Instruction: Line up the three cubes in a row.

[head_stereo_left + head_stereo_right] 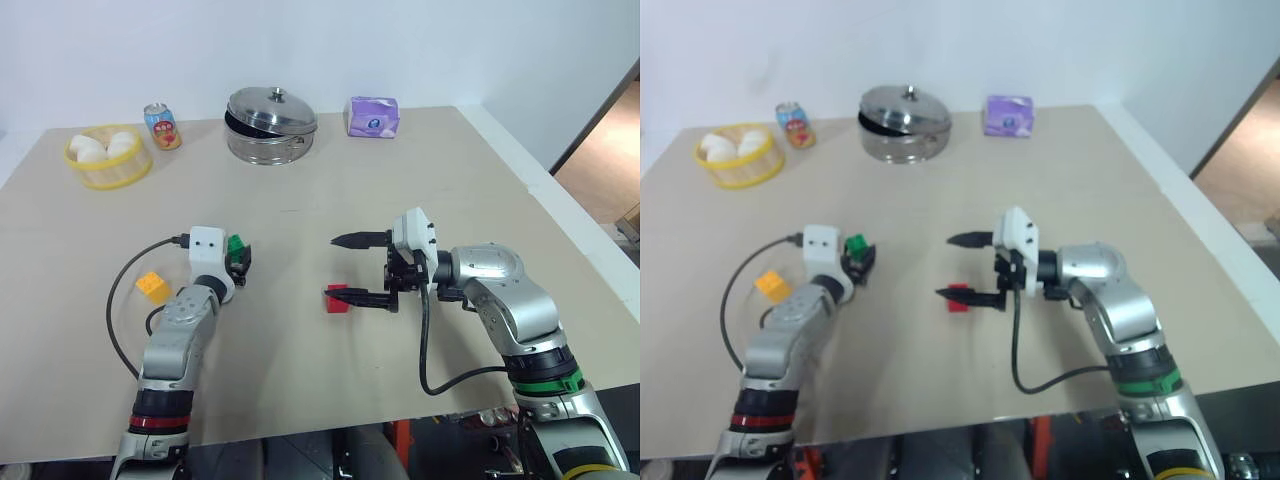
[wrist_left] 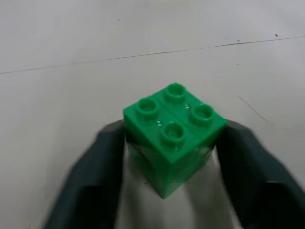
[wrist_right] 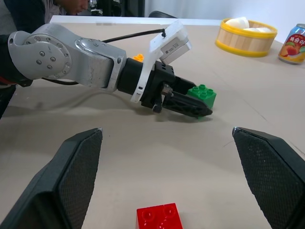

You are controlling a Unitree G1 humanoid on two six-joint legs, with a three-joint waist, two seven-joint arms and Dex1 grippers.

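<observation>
The green cube [image 2: 174, 138] sits on the table between the two black fingers of my left gripper [image 1: 240, 258], which press against its sides. The red cube [image 1: 338, 298] lies on the table in the middle, just at the tip of the nearer finger of my right gripper [image 1: 350, 268]. That gripper points left and stands wide open, and in the right wrist view the red cube [image 3: 157, 217] lies between its fingers [image 3: 76, 167]. The orange-yellow cube [image 1: 153, 287] rests to the left of my left arm, apart from both grippers.
At the back stand a yellow basket [image 1: 108, 170] with white buns, a soda can [image 1: 161, 126], a lidded steel pot [image 1: 270, 125] and a purple tissue pack [image 1: 373, 116]. A black cable [image 1: 118, 290] loops beside the orange-yellow cube. The table's right edge [image 1: 560, 200] is close to my right arm.
</observation>
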